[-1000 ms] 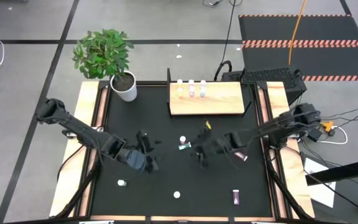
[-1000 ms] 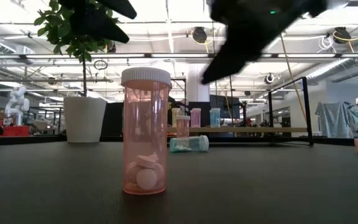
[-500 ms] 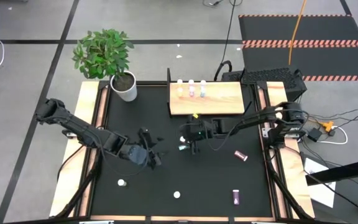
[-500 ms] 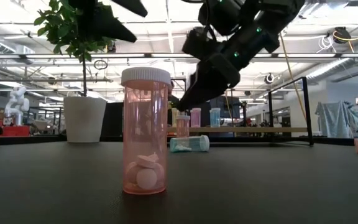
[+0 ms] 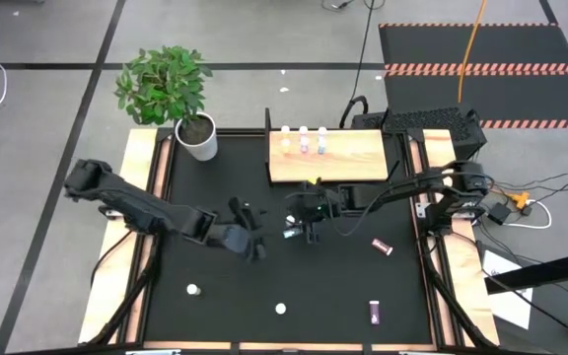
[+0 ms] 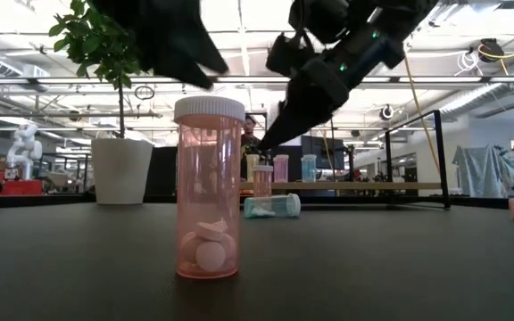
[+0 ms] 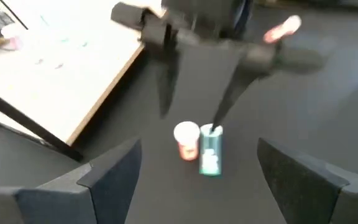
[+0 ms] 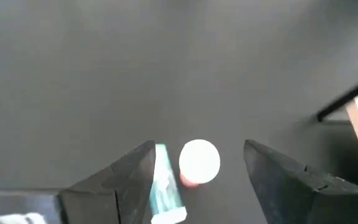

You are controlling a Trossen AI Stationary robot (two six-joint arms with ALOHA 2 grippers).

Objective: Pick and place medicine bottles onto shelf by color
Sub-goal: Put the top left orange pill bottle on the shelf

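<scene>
Hovering — right gripper (image 5: 308, 235) over pink-orange bottle (image 8: 199, 163)

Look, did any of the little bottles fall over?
Yes. The teal bottle lies on its side on the black mat, beside an upright pink bottle. Another bottle lies tipped near the mat's right edge. The three on the shelf stand upright.

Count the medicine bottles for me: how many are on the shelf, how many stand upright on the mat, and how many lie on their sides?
Shelf bottles, standing on the shelf: 3
Upright bottles on the black mat: 3
Lying bottles on the mat: 3
Total: 9
</scene>
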